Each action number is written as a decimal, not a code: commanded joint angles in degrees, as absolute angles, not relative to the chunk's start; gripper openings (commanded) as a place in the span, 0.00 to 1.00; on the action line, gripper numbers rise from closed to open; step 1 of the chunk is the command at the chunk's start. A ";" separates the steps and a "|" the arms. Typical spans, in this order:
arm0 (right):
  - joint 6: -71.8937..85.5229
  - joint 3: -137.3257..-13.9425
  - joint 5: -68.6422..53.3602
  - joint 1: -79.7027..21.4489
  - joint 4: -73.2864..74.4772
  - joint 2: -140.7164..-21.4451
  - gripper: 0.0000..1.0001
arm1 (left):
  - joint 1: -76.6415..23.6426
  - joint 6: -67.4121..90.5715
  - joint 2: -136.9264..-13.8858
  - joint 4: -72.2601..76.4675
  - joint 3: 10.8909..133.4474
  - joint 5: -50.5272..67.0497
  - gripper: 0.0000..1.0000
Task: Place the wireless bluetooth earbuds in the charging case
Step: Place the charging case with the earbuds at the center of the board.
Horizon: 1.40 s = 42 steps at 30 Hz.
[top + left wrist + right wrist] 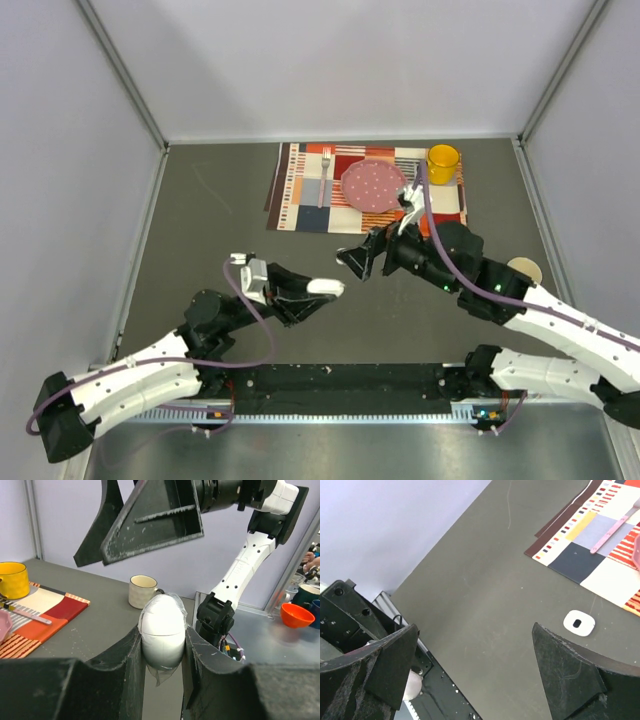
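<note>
My left gripper (pixel 318 292) (pixel 161 647) is shut on the charging case (pixel 325 287) (pixel 161 630), a white egg-shaped shell with its lid closed, wrapped in clear film and held above the table. My right gripper (pixel 360 262) (pixel 474 630) hangs open and empty a little beyond and to the right of the case. In the left wrist view its dark fingers (pixel 150 525) spread above the case. The earbuds are out of view. A small flat white piece with a dark hole (pixel 579 622) lies on the table under the right gripper.
A patterned placemat (pixel 300 190) at the back holds a fork (pixel 325 175), a pink plate (pixel 372 184) and a yellow cup (pixel 442 163). A cream mug (pixel 522 268) (pixel 142 591) stands by the right arm. Grey walls enclose the table on three sides.
</note>
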<state>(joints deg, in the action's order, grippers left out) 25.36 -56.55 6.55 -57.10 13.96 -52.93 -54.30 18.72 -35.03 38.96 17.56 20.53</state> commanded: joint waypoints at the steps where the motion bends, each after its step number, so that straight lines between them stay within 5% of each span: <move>1: 26.46 -54.05 9.05 -60.72 9.49 -55.80 0.95 | -54.05 19.51 -34.98 42.28 19.07 19.16 0.00; 9: 23.46 -55.81 24.59 -73.82 12.74 -64.33 0.96 | -54.05 20.39 -35.68 40.26 20.30 17.05 0.00; 16: 24.26 -55.99 41.55 -74.09 12.39 -60.83 0.99 | -54.05 21.01 -35.24 39.20 20.39 17.05 0.00; 28: 27.24 -52.57 51.06 -74.00 9.67 -53.27 0.99 | -54.05 21.88 -35.07 38.58 20.04 16.53 0.00; 42: 26.62 -54.14 28.29 -74.09 9.14 -63.18 0.98 | -54.05 22.85 -37.53 38.76 21.18 15.29 0.00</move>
<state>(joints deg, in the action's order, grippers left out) 26.17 -52.69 37.36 -73.14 8.25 -60.20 -54.35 22.22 -37.47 32.60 18.11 17.10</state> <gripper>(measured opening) 0.983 0.342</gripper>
